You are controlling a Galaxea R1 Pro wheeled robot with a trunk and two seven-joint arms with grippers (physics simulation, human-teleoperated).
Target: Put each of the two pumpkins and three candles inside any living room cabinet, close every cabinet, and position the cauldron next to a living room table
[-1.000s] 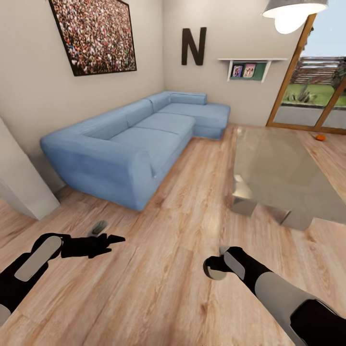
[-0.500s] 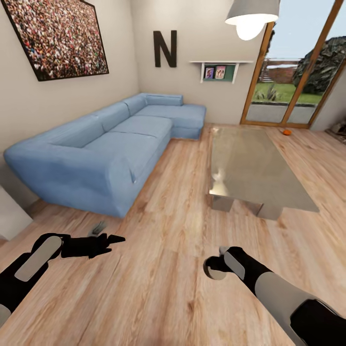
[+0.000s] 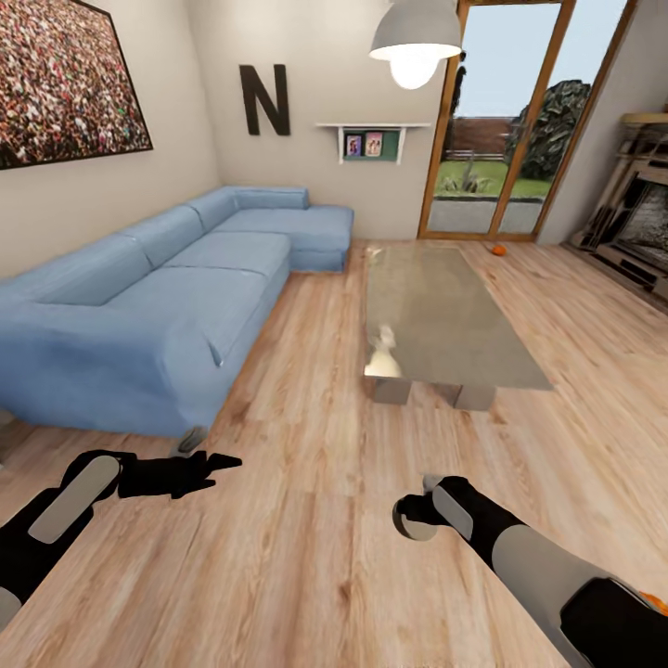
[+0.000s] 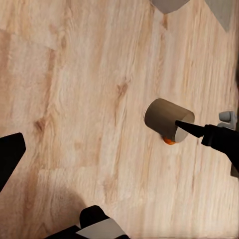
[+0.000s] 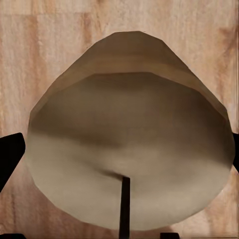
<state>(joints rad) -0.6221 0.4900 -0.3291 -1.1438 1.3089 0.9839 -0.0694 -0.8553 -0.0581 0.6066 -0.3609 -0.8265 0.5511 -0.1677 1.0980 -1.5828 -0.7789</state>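
1. Orange against the pale boards, one pumpkin [image 3: 498, 249] lay on the wooden floor [image 3: 315, 557] at the far end of the room, just before the glazed door [image 3: 506, 130] and beyond the far end of the low glass-topped counter [image 3: 445, 315].
2. That counter stood well apart from both arms, with the blue corner sofa [image 3: 186, 297] along the wall on its left side.
3. The left end effector [image 3: 218, 461] hung low over the floor near the sofa's front corner. In the left wrist view its black fingers [image 4: 11, 154] stood wide apart with nothing between them (plainly released).
4. The right end effector [image 3: 415, 506] was held over bare floor on the robot's right. It was clenched on a beige candle [image 3: 415, 524].
5. In the right wrist view the candle [image 5: 124, 129] was seen end-on, a thin dark line running from its middle, and a black finger [image 5: 10, 159] touched it at either side.
6. The left wrist view caught the same candle [image 4: 164, 117] from the side, with a small orange fleck [image 4: 169, 141] at its lower edge (what that fleck was, I cannot tell).
7. On the walls were a large crowd picture [image 3: 56, 83] and a black letter N [image 3: 264, 99]. A white pendant lamp [image 3: 416, 37] hung above the counter.
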